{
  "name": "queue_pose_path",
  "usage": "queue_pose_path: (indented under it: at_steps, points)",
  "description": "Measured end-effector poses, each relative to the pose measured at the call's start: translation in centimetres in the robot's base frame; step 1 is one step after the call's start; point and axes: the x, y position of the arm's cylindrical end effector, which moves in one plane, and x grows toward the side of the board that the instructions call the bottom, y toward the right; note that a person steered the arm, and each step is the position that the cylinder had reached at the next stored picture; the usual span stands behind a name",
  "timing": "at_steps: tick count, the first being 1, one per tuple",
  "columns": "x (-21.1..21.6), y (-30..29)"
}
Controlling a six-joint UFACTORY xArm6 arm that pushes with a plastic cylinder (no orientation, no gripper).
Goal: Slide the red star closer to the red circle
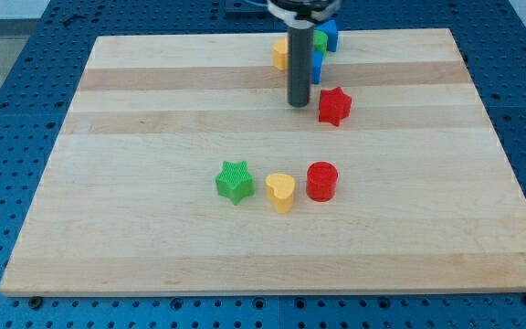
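While my tip [298,103] rests on the board just left of the red star [334,106], holding nothing, the red circle [321,181] sits well below. Approach seems unfinished; next I should get above the star and push downward.

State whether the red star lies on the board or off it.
On it: the red star sits on the board, just right of my tip, above the red circle.
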Motion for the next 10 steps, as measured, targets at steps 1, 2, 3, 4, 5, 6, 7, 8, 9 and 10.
queue_pose_path:
  at_steps: [1, 2, 3, 4, 5, 6, 7, 8, 9, 10]
  points:
    - [0.2, 1.7]
    - [-1.9, 2.3]
    - [-3.7, 4.6]
    - [-2.8, 6.8]
    - [-0.7, 5.7]
    - [1.7, 4.7]
    - [3.8, 4.7]
    - [4.6, 4.6]
    - [4.8, 4.6]
    - [5.9, 4.5]
